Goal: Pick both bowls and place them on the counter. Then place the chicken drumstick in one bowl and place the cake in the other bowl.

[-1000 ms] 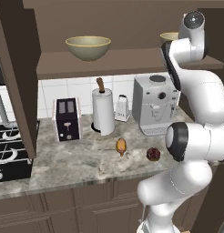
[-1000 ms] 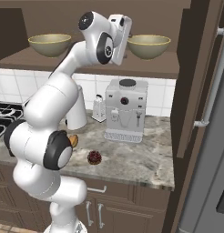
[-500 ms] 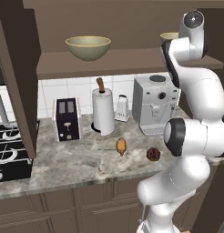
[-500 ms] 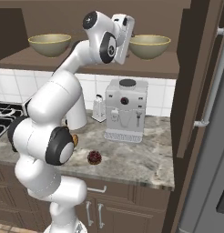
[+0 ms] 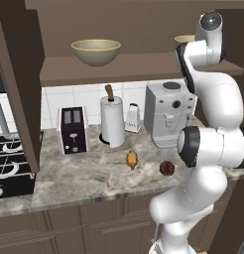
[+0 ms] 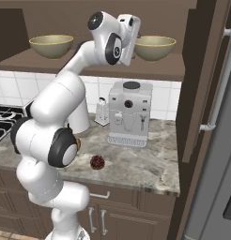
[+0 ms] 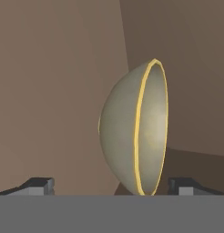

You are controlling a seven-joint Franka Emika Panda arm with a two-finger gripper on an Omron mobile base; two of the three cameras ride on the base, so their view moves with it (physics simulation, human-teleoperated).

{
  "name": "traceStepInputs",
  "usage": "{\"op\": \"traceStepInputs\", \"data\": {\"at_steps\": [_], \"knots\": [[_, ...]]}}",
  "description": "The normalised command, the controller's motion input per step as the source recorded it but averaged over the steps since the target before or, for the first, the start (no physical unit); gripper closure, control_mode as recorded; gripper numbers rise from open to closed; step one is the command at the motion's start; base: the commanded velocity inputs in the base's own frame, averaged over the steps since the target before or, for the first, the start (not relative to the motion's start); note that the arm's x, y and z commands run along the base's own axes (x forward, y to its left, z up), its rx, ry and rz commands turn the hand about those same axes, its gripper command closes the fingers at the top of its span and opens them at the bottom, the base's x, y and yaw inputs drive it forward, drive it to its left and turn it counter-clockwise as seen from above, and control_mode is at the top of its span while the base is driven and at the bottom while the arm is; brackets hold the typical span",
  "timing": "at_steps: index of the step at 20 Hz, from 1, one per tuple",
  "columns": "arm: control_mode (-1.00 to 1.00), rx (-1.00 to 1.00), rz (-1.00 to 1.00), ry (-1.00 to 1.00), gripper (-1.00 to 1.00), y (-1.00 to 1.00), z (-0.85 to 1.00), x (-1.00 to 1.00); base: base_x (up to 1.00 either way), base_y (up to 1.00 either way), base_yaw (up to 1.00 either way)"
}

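Two olive-beige bowls stand on the dark wooden shelf: the left bowl [image 5: 95, 51] [image 6: 51, 45] and the right bowl [image 5: 184, 38] [image 6: 155, 47]. My gripper [image 6: 134, 42] [image 7: 113, 186] is raised to shelf height just left of the right bowl, open, its fingertips [image 7: 38, 185] wide apart. In the hand view that bowl [image 7: 132, 132] lies just ahead of the gap between them, rolled sideways by the camera; nothing is held. On the marbled counter [image 5: 84, 173] lie the orange-brown chicken drumstick [image 5: 132, 158] and the dark red cake [image 5: 167, 167] [image 6: 97, 162].
Along the counter's back stand a toaster [image 5: 73, 130], a paper towel roll [image 5: 112, 121], a grater [image 5: 132, 118] and a coffee machine [image 5: 168, 114] [image 6: 130, 112]. A stove [image 5: 10, 163] is at the left, a fridge [image 6: 216, 140] at the right.
The hand has moved slightly closer to the right bowl at shelf height. The jaws stay open; bowls, drumstick and cake have not moved.
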Motion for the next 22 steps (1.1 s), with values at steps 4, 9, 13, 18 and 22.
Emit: {"op": "traceStepInputs", "data": {"at_steps": [4, 9, 13, 18, 22], "knots": [[-1.00, 0.00, 0.00, 0.00, -1.00, -0.03, -0.05, 0.05, 0.00, 0.00, 0.00], [-1.00, 0.00, 0.00, 0.00, -1.00, -0.01, -0.02, 0.09, 0.00, 0.00, 0.00], [-1.00, 0.00, 0.00, 0.00, -1.00, -0.03, -0.02, 0.11, 0.00, 0.00, 0.00], [-1.00, 0.00, 0.00, 0.00, -1.00, -0.02, 0.00, 0.16, 0.00, 0.00, 0.00], [-1.00, 0.00, 0.00, 0.00, -1.00, -0.01, 0.00, 0.17, 0.00, 0.00, 0.00]]}}
